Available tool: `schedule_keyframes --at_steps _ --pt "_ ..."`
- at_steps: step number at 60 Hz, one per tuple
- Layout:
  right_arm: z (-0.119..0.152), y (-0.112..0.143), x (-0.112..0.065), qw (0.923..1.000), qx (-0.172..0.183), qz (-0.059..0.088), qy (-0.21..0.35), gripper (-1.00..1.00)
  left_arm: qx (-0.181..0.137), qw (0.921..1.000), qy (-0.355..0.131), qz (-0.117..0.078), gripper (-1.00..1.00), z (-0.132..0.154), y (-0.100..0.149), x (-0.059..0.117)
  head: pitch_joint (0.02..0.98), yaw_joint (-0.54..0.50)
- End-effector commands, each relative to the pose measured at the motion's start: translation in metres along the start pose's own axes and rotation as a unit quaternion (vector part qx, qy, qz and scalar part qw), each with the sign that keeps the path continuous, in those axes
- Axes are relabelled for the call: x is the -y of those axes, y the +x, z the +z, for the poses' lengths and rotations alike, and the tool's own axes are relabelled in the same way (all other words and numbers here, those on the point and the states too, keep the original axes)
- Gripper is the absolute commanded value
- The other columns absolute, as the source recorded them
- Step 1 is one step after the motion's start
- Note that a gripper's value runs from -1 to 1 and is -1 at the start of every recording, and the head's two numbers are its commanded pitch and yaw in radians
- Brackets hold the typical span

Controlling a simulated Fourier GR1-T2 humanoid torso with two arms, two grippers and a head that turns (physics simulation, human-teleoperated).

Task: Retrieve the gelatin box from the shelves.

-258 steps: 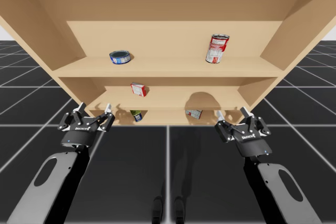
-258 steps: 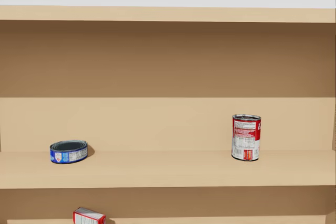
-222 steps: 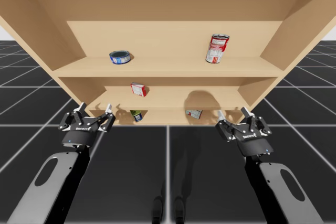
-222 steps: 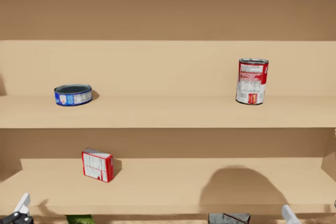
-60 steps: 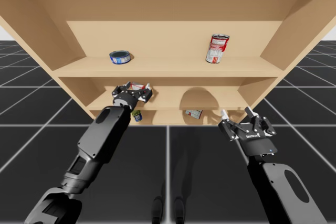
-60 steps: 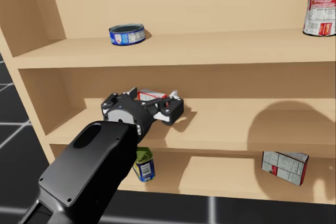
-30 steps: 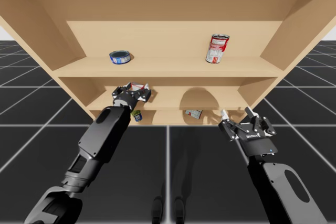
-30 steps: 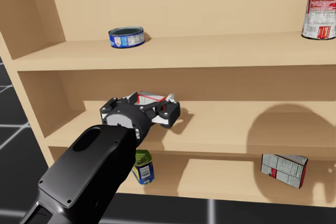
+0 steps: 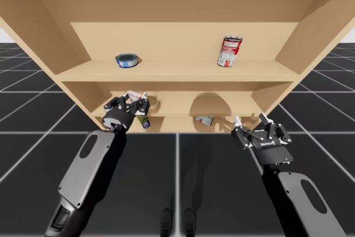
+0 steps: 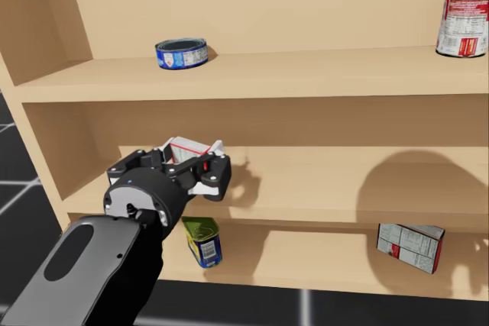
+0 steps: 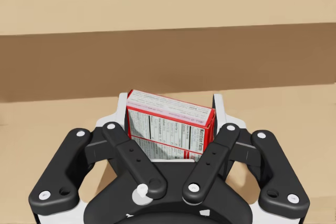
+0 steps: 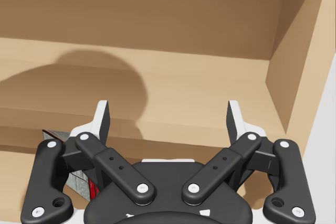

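Tan wood shelves stood over a dark floor with a grid on it. My left end effector had the gelatin box between its two fingers. They pressed it from both sides, and it sat a bit tilted. In the head view the box was just over the front part of the middle shelf, near the left end.

I think the grab was done and pulling out was the step in hand. The next move would need a slow, straight pull back toward me. The squeeze must be firm, so the box would not bump the board above or slip out.

My right end effector had its fingers wide apart with nothing in them. It hung in front of the low right part of the shelves.

The top shelf held a flat blue can at the left and a tall red can at the right, well apart. The bottom shelf held a green can below the left end effector. A grey box sat off to the right.
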Motion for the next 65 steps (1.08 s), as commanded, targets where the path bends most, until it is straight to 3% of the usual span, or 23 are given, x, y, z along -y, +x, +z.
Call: schedule_keyframes --at_steps 1,11,21,31,50,65 --pt "0.000 -0.001 0.001 1.0000 0.000 0.000 -0.001 -1.00 0.017 0.9979 -0.059 -0.019 1.00 0.035 0.016 0.001 0.510 0.16" --pt "0.000 -0.001 0.001 1.0000 0.000 -0.001 -0.002 -1.00 0.029 0.9968 -0.068 -0.029 1.00 0.080 0.019 -0.009 0.509 0.16" --pt "0.000 0.000 0.002 1.0000 0.003 -0.003 -0.004 -1.00 0.017 0.9958 -0.082 -0.038 1.00 0.118 0.017 -0.012 0.508 0.16" --pt "0.001 0.002 0.002 0.9999 0.013 -0.005 -0.007 -1.00 0.025 0.9938 -0.091 -0.059 1.00 0.159 0.016 -0.013 0.507 0.15" --pt "0.000 0.003 0.004 0.9998 0.017 -0.008 -0.008 -1.00 0.031 0.9956 -0.076 -0.045 1.00 0.181 0.013 -0.024 0.511 0.15" --pt "-0.001 0.002 0.005 0.9998 0.018 -0.008 -0.006 -1.00 0.032 0.9958 -0.075 -0.043 1.00 0.177 0.011 -0.022 0.513 0.15"
